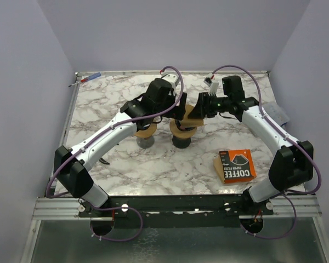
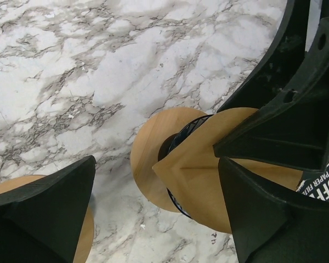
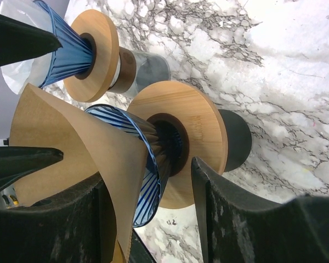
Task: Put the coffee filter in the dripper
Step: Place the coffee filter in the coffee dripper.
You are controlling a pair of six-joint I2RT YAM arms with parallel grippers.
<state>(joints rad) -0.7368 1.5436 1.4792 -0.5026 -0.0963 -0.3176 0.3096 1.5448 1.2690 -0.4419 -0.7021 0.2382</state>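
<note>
The brown paper coffee filter [image 1: 194, 114] lies tilted over the mouth of the blue ribbed cone dripper with a round wooden collar and dark base [image 1: 182, 137], at mid-table. One flap stands out past the rim toward 1 o'clock, so it is not seated down inside.

The left gripper [image 2: 156, 161] is spread wide. Its fingers stand on either side of the wooden collar and pinch nothing. The right gripper [image 3: 152, 174] is part spread around the filter's edge and the cone's rim. One finger lies against the paper and the other sits apart by the collar, so no pinch shows.

A second dripper of the same kind, on a grey base [image 1: 146, 134], stands just beside the first at 9 o'clock, and both wrists crowd over the pair.

The orange-and-black coffee filter box [image 1: 236, 165] lies at 4 o'clock, near the right arm's elbow. A red-and-blue pen [image 1: 89, 79] rests against the far-left corner at 10 o'clock.

The white marble table [image 1: 170, 170] shows open surface from the drippers toward 6 o'clock as far as the metal rail [image 1: 175, 205]. Lilac walls [image 1: 27, 82] close the edges at 9, 12 and 3 o'clock.
</note>
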